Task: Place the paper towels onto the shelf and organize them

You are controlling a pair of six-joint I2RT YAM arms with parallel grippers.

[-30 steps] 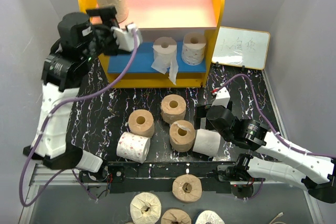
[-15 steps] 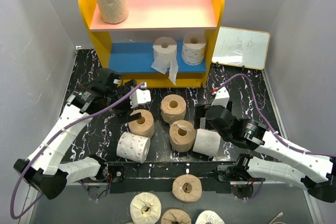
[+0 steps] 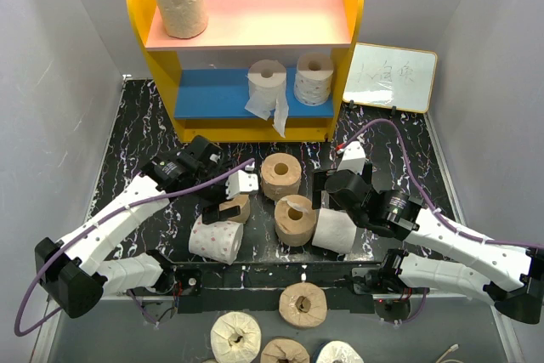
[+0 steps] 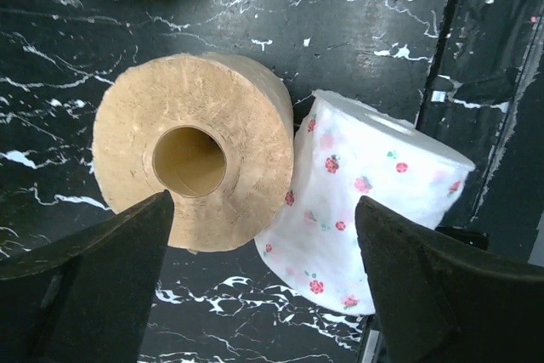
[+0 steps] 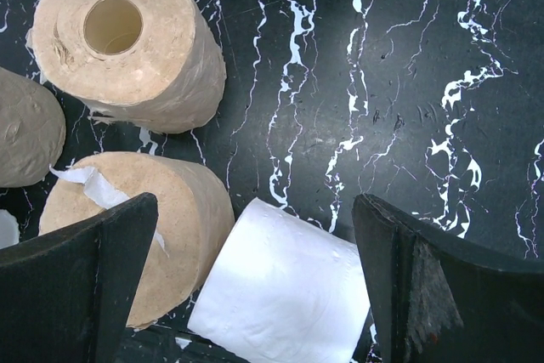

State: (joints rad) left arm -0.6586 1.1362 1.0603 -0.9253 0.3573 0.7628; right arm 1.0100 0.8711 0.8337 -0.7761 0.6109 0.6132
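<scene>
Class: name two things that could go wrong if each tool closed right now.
1. The left tool, open, straddles the tan roll and the pink-dotted roll, which seem to touch; it might pinch both.
2. The right tool, open, spans the white roll and a torn tan roll; it might catch either.

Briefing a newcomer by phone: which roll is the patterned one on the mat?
Find the black marbled mat before the yellow shelf. Near its front-left edge, beside a tan roll under the left claw, lies a white roll. It alone has small pink-red prints.
</scene>
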